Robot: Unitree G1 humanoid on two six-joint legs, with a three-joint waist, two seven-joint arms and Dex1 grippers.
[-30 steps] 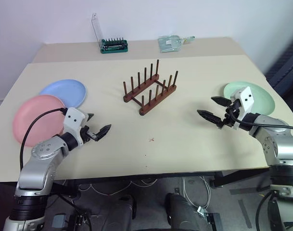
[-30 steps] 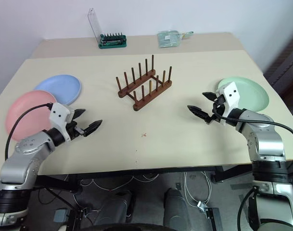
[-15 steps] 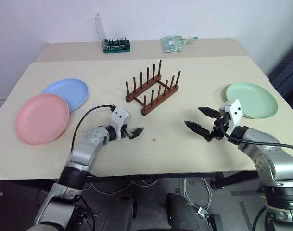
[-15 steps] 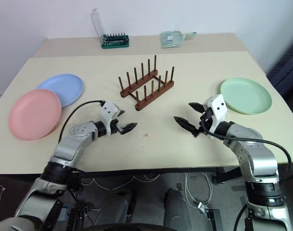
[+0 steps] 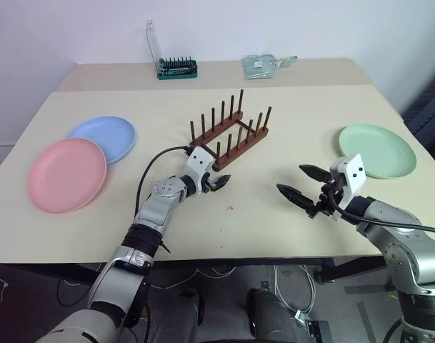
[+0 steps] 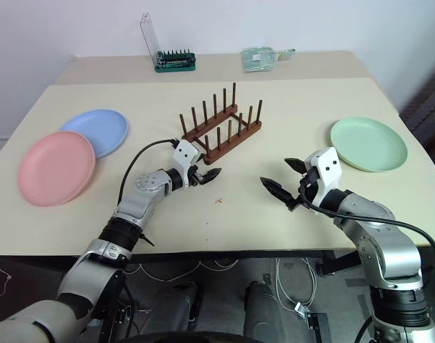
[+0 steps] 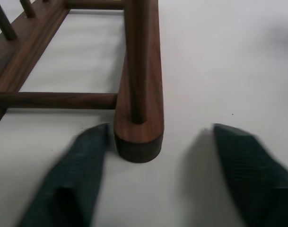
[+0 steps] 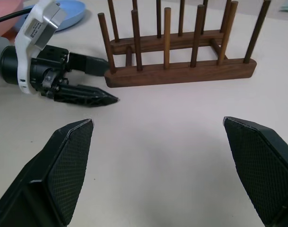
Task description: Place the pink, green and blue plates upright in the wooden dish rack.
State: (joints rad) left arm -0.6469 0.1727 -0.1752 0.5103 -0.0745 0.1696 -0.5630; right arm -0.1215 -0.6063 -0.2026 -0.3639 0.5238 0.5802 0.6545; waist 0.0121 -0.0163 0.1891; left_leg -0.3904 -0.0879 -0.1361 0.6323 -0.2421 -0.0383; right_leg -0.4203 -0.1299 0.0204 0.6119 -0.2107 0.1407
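Right hand: nearest to us, our right hand (image 5: 303, 192) hangs just over the bench (image 5: 274, 243) with its two black fingers spread wide and nothing between them; it points toward the middle of the bench.

Left hand: our left hand (image 5: 218, 181) is low at the near end of the wooden dish rack (image 5: 230, 133). Its fingers are parted and straddle the end of one base rail. In the left wrist view one finger (image 7: 73, 175) sits just beside the rail end (image 7: 138, 137), perhaps touching it, and the other finger (image 7: 250, 165) stands apart on the far side. We see no firm clamp on the rail.

Wooden dish rack: it stands mid-bench, turned at a slant, its pegs upright and no plate in it.

Pink plate: the pink plate (image 5: 66, 174) lies flat near the bench's left edge, well apart from the rack.

Blue plate: the blue plate (image 5: 103, 137) lies flat just behind the pink one; their rims meet or overlap, we cannot tell which.

Green plate: the green plate (image 5: 377, 149) lies flat on the right side, beyond our right hand and apart from it.

Far strip: a green box of tool bits with a clear lid raised (image 5: 176, 66) and a clear packet (image 5: 266, 65) rest at the back by the wall.
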